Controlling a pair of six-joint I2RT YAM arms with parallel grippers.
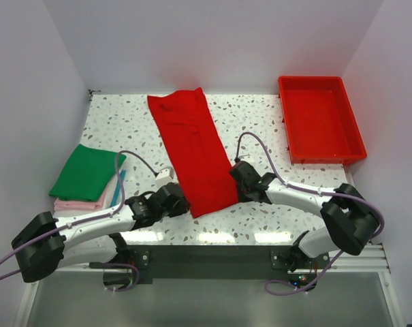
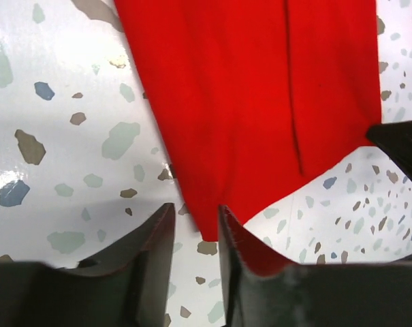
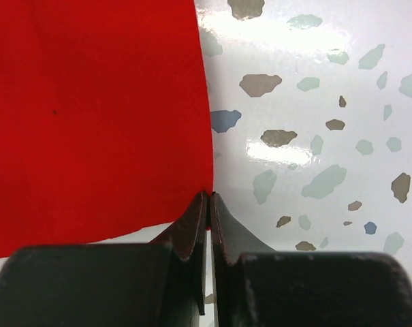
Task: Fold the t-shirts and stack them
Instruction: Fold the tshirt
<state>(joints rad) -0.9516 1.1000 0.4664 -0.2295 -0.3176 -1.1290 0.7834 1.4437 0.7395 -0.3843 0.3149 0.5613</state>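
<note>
Top external is showing me what neither wrist view does: a green t-shirt (image 1: 86, 172) lying on a pale pink one (image 1: 76, 204) at the table's (image 1: 124, 119) left. Left wrist is catching the left end effector (image 2: 195, 228) slightly parted, with the near corner of the red t-shirt (image 2: 260, 102) lying loose in the gap. Right wrist is showing the right end effector (image 3: 208, 204) closed at that cloth's right edge; I am not managing to tell whether it is gripping any. Only the overhead is showing the red tray (image 1: 284, 126), far right.
</note>
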